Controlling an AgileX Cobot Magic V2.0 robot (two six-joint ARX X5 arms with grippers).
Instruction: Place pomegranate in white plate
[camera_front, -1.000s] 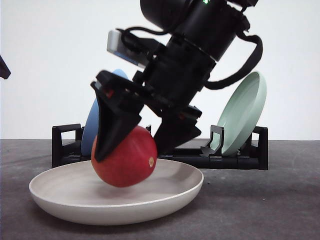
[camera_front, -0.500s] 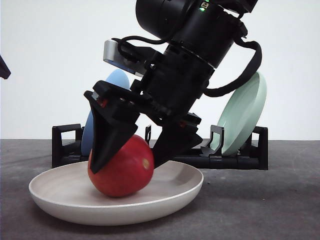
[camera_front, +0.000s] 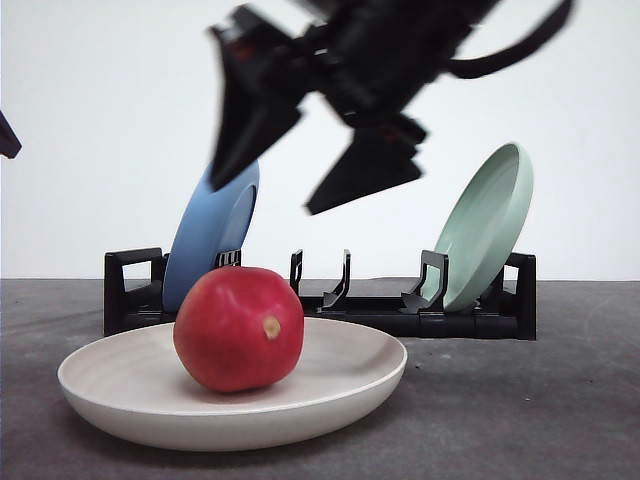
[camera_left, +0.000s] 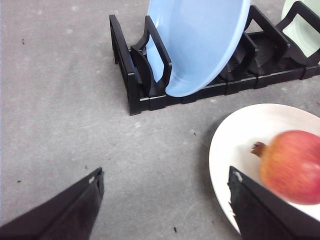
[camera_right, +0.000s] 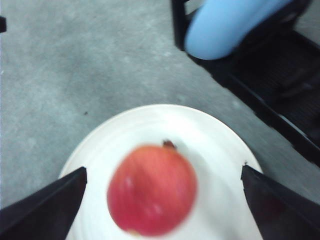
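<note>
Placement looks done: the pomegranate (camera_front: 239, 328) sits in the white plate (camera_front: 120, 415), resting on the plate floor a bit left of centre in the front view, tan stub facing the camera.

Right gripper (camera_front: 300, 150) hangs above the fruit with jaws spread wide, nothing between them, well clear of the pomegranate. It's motion-blurred in the front view, so we can't read its exact pose. The right wrist view agrees: pomegranate (camera_right: 152, 190) sits between the two open fingers (camera_right: 45, 210) but far below them, plate rim (camera_right: 90, 145) around it.

Left gripper (camera_left: 165, 205) is also released, fingers apart, empty, over bare table beside the plate. Its camera shows the pomegranate (camera_left: 292, 165) on the plate (camera_left: 235, 135), stub pointing toward the rack.

We'd call the step in hand the retreat after release. The next move just needs the right arm to lift away without brushing the fruit; it's round and could roll, though the raised rim should hold it in.

Containers:
- white plate: pomegranate, nothing else.
- black dish rack (camera_front: 130, 290) behind the plate: blue plate (camera_front: 208, 235) standing tilted in a left slot, pale green plate (camera_front: 485, 225) tilted at the right end, middle slots free.
</note>
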